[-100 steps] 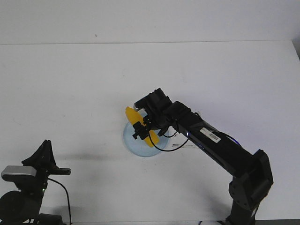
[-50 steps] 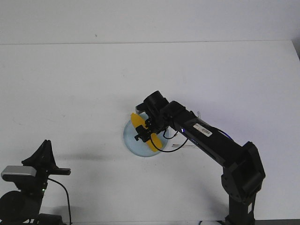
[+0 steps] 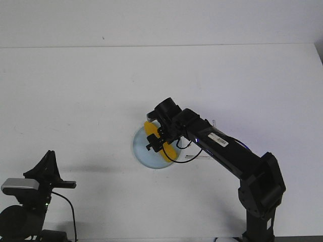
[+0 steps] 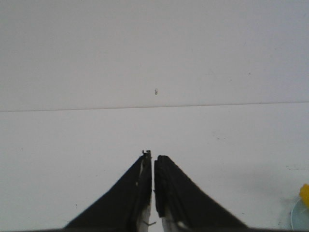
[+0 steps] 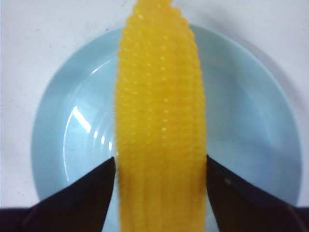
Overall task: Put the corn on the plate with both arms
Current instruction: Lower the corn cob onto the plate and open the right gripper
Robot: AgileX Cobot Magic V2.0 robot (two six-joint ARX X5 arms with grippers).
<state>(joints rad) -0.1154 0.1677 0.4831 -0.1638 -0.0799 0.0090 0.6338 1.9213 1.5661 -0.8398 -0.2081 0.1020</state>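
Note:
The yellow corn [image 5: 160, 111] lies lengthwise over the middle of the pale blue plate [image 5: 251, 121], low over it or resting on it. My right gripper [image 5: 160, 166] is shut on the corn, one black finger pressed against each side. In the front view the right gripper [image 3: 155, 142] sits over the plate [image 3: 142, 152] at the table's centre, with the corn [image 3: 170, 150] slanting across it. My left gripper [image 4: 153, 157] is shut and empty, at the near left [image 3: 49, 154], far from the plate. The corn's tip [image 4: 304, 192] just shows at the left wrist view's edge.
The white table [image 3: 75, 91] has a straight back edge against a white wall. The right arm [image 3: 227, 151] reaches in from the near right. A small dark speck [image 3: 103, 38] marks the wall.
The right gripper has brought the corn down and slightly right, from above the plate's far-left rim to low over its middle. The left arm has not moved.

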